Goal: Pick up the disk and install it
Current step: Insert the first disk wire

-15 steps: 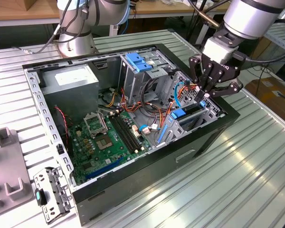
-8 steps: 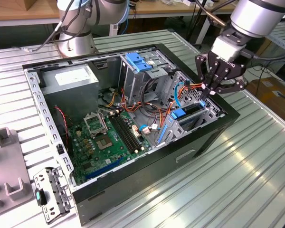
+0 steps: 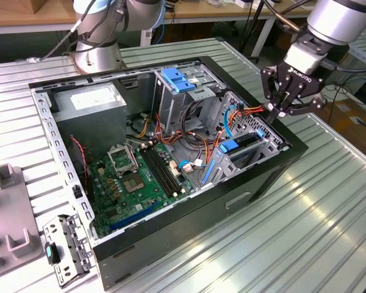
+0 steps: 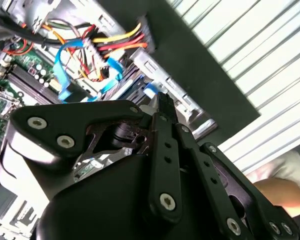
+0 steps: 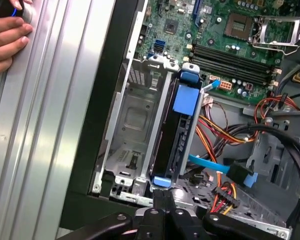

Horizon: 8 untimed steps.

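Obs.: open computer case (image 3: 171,244) lying on the ribbed metal bench (image 3: 329,207), arm reaching in from the exterior view's right.

- Gripper (image 3: 278,112) hangs over the case's corner at the exterior view's right, just above the low drive cage (image 3: 265,137).
- Fingers (image 5: 159,197): drawn together, tips side by side with no gap I can see. Nothing is held between them.
- The disk (image 5: 169,137) stands on edge in a slot of that cage, with blue plastic along its upper side and a blue tab at the end nearest the fingertips. In the exterior view it (image 3: 245,143) is the dark slab with blue trim inside the cage.
- The slot beside the disk is bare metal.
- Fingertips sit a little beyond the disk's tab end, over the case's black rim. Whether they touch it, I cannot tell.
- Motherboard (image 3: 140,177) lies flat on the case floor beyond the cage. Red, yellow and orange power cables (image 5: 215,132) and a blue data cable (image 5: 215,165) run just beside the disk.
- A person's hand (image 5: 5,37) rests on the bench outside the case wall, well apart from the gripper.
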Motion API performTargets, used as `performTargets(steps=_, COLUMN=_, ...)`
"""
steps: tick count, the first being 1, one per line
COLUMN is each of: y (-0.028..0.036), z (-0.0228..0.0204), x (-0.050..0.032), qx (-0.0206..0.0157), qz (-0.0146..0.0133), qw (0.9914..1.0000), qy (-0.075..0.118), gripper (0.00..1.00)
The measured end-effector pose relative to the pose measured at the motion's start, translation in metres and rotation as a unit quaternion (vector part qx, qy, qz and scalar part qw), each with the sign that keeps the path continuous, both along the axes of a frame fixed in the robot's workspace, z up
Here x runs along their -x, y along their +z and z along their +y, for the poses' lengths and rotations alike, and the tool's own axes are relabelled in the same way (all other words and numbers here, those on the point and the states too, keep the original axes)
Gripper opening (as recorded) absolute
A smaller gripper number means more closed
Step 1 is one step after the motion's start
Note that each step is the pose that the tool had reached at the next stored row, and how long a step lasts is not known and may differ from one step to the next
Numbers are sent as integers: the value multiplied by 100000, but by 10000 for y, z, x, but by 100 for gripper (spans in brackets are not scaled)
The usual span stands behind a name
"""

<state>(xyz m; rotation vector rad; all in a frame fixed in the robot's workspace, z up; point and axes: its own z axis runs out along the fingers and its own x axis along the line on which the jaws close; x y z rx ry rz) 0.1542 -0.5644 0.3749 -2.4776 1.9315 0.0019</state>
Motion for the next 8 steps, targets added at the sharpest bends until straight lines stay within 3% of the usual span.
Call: performTargets(steps=8, y=0, z=38, x=-198, qx=-3, qz=31, qw=99999, qy=474, gripper=11)
